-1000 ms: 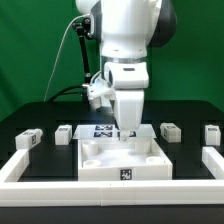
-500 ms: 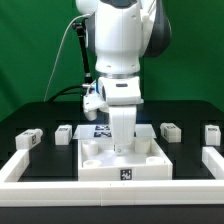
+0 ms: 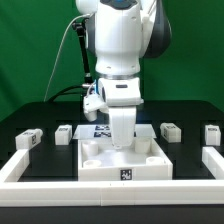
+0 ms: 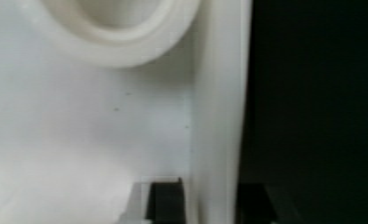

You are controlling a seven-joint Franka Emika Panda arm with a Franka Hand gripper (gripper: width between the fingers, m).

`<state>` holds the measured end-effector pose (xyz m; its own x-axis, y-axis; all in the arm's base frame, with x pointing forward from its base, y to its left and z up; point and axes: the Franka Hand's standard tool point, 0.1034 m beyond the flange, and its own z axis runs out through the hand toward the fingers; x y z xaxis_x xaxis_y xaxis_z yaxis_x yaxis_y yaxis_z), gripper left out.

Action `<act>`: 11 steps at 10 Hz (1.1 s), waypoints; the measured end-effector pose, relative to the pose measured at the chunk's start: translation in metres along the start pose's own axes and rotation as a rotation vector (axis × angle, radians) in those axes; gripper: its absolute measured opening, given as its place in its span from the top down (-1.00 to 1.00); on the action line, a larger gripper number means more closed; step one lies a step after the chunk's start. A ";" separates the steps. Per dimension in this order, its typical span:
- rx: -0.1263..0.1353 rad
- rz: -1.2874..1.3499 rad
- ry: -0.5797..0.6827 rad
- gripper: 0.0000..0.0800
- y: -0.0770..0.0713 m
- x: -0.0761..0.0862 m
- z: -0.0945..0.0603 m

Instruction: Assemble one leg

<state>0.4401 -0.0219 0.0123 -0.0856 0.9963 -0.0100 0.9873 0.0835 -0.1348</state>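
Note:
Several legs, small white posts with tags, lie in a row at the back of the table: two on the exterior view's left (image 3: pixel 29 139) (image 3: pixel 65 133) and two on its right (image 3: pixel 170 130) (image 3: pixel 212 133). None is held. My gripper (image 3: pixel 122 147) is down on the back edge of the big flat white square panel (image 3: pixel 110 165). In the wrist view the panel (image 4: pixel 92 130) fills the left two-thirds of the picture with one round recess (image 4: pixel 110 30). My gripper (image 4: pixel 204 200) has a dark fingertip (image 4: pixel 165 202) on each side of the panel's edge wall, both touching it.
Long white border rails run along the front (image 3: pixel 110 196), the exterior view's left (image 3: pixel 18 166) and its right (image 3: pixel 210 160). The marker board (image 3: pixel 98 129) lies just behind the panel, partly hidden by my arm.
A second ago my gripper was further to the exterior view's right and a little higher. It moved left and down onto the panel's back edge, then stayed still for the last half second.

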 end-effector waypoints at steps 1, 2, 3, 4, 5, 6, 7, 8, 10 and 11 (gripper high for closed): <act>-0.006 0.000 0.000 0.81 0.001 0.000 -0.001; -0.008 0.000 0.000 0.83 0.002 0.000 -0.001; -0.009 0.000 0.000 0.83 0.002 0.000 -0.001; -0.010 0.000 0.000 0.83 0.002 0.000 -0.001; -0.012 0.000 0.000 0.83 0.003 0.000 -0.002; -0.014 0.000 0.000 0.83 0.003 0.000 -0.002; -0.016 0.005 0.001 0.83 0.004 0.002 -0.002; -0.018 0.033 0.004 0.83 0.005 0.013 -0.002; -0.024 0.051 0.011 0.83 0.013 0.040 -0.002; -0.031 0.059 0.015 0.83 0.017 0.051 -0.003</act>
<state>0.4532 0.0307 0.0121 -0.0257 0.9997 -0.0021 0.9943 0.0254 -0.1040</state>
